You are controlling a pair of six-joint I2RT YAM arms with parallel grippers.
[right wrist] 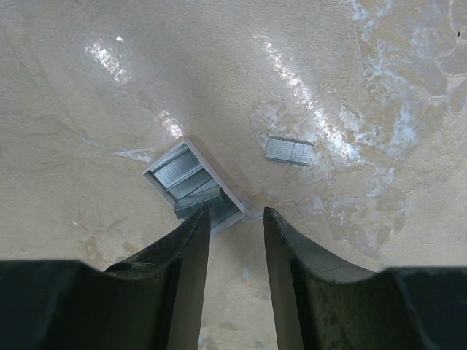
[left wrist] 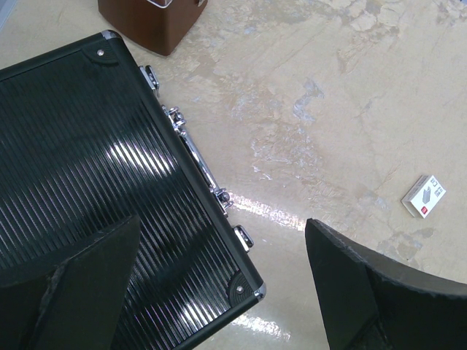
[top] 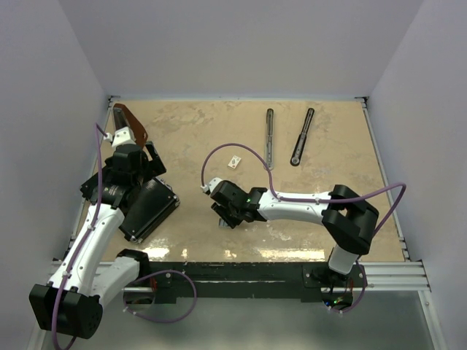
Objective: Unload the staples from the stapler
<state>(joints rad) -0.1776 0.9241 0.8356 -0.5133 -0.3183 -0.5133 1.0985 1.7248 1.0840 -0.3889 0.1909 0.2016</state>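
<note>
The stapler lies in two parts at the back of the table: a narrow grey channel piece (top: pixel 270 135) and a black arm (top: pixel 302 137), side by side. Staples show in the right wrist view: several strips in a small white tray (right wrist: pixel 188 180) and one loose strip (right wrist: pixel 289 151) on the table to its right. My right gripper (right wrist: pixel 236 215) (top: pixel 221 213) hovers low just behind and to the right of the tray, jaws partly open with nothing between them. My left gripper (left wrist: pixel 222 222) (top: pixel 152 162) stands wide open above the corner of a black case, holding nothing.
A ribbed black case (left wrist: pixel 95 182) (top: pixel 149 211) with metal latches lies at the left. A brown wedge-shaped object (left wrist: pixel 153 22) (top: pixel 133 122) sits behind it. A small white box (left wrist: pixel 423 195) (top: pixel 234 162) rests mid-table.
</note>
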